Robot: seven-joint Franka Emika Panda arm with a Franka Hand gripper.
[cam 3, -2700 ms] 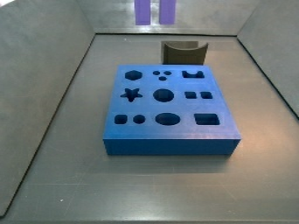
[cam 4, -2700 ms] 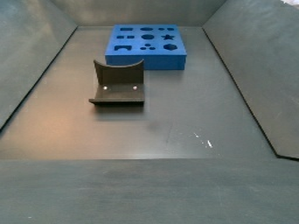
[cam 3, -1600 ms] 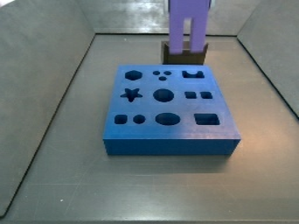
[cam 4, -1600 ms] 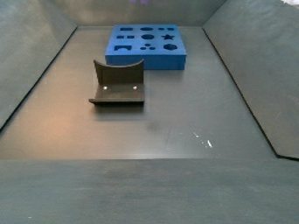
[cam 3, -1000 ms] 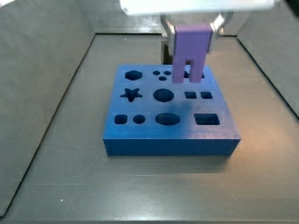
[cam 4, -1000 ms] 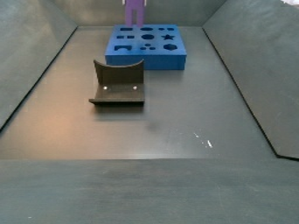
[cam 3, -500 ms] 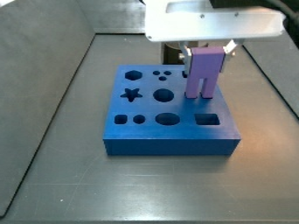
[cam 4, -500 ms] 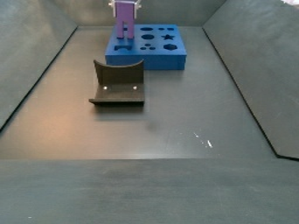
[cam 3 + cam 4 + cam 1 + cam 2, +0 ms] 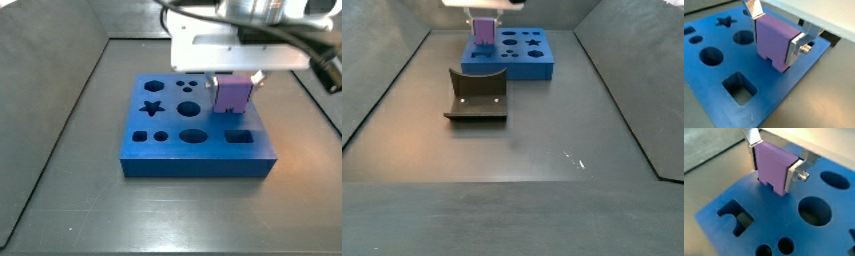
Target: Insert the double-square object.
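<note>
My gripper is shut on the double-square object, a light purple block held upright with its two prongs pointing down. It stands low over the right part of the blue board, its prongs at or in the board's top surface; how deep is not clear. In both wrist views the silver fingers clamp the block on both sides, above the blue board. In a side view the block stands at the board's left side.
The blue board has star, round, oval and square holes, such as a square hole and a round hole. A dark grey curved block stands on the floor in front of the board. Grey walls enclose the floor.
The gripper has come down with the purple block, from well above the board to its right part, where the prongs now reach the surface.
</note>
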